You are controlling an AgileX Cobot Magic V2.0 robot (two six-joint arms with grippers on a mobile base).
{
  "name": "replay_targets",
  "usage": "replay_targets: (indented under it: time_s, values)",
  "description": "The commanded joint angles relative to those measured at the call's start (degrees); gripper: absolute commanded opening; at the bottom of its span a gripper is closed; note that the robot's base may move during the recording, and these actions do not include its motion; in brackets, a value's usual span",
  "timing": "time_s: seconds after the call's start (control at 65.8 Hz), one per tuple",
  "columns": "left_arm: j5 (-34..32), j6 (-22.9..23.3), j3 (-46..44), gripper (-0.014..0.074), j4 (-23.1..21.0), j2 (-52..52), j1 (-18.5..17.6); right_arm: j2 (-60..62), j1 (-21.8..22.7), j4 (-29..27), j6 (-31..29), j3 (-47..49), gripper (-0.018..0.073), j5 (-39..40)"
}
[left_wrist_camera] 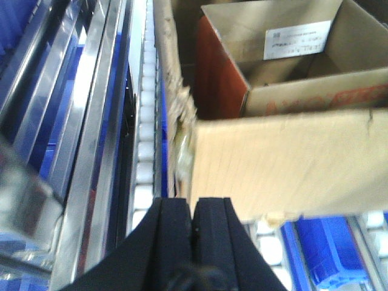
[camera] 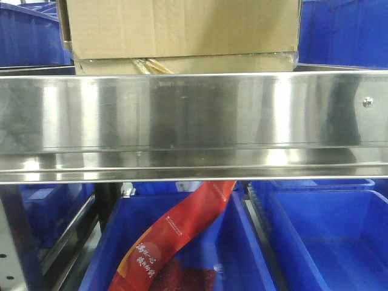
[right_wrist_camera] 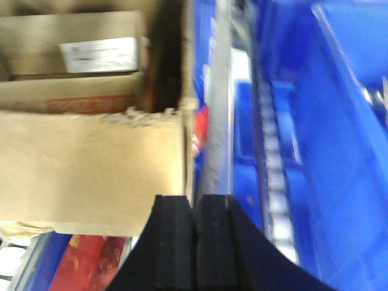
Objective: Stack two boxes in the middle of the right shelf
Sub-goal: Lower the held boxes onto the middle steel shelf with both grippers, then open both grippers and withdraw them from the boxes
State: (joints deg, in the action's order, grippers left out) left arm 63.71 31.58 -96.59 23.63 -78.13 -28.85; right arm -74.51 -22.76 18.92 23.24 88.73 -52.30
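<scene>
Taller box [camera: 182, 27] sat atop the flatter box [camera: 182, 65] on the steel shelf tier [camera: 194, 127] — stacking looked done; both grippers' [left_wrist_camera: 193, 221] [right_wrist_camera: 194, 221] jaws were pressed together, empty.

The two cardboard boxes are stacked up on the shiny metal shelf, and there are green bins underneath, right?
Almost. The bins underneath are blue, not green, as the front-facing view shows. The rest holds: the taller cardboard box sits on the flatter box, stacked on the shiny metal shelf.
</scene>
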Motion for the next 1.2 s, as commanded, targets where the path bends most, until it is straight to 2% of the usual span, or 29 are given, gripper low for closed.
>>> replay_targets:
  time_s: [0.0,0.213,0.334,0.441,0.563,0.821,0.973,1.186]
  values:
    - [-7.5,0.1,6.4,-0.0109,-0.5,3.5,0.1,3.3,0.3,0.7,-0.8,-6.3,-0.0160,8.5]
    - [-27.1,0.0,26.2,-0.0090,-3.0,13.8,0.3,11.4,0.6,0.7,-0.6,-23.6,-0.0160,25.3]
    - [-32.5,0.0,35.5,-0.0090,-6.0,18.7,2.5,15.5,4.4,0.7,5.3,-32.8,-0.0160,32.9]
    - [-40.4,0.0,44.2,-0.0091,-7.1,23.8,5.6,19.5,7.0,0.7,5.5,-38.4,-0.0160,36.7]
    - [-48.6,0.0,53.0,-0.0091,-7.6,31.1,7.3,24.5,7.7,0.7,5.5,-44.6,-0.0160,37.9]
    - [-49.4,0.0,66.3,-0.0091,-7.9,46.8,7.6,36.3,7.7,0.7,5.5,-57.8,-0.0160,41.7]
    - [-48.0,0.0,68.2,-0.0091,-7.9,54.6,7.6,42.8,7.7,0.7,5.5,-59.8,-0.0160,39.7]
    - [-48.3,0.0,68.2,-0.0091,-7.9,61.3,7.6,47.1,7.7,0.7,5.5,-59.8,-0.0160,41.6]
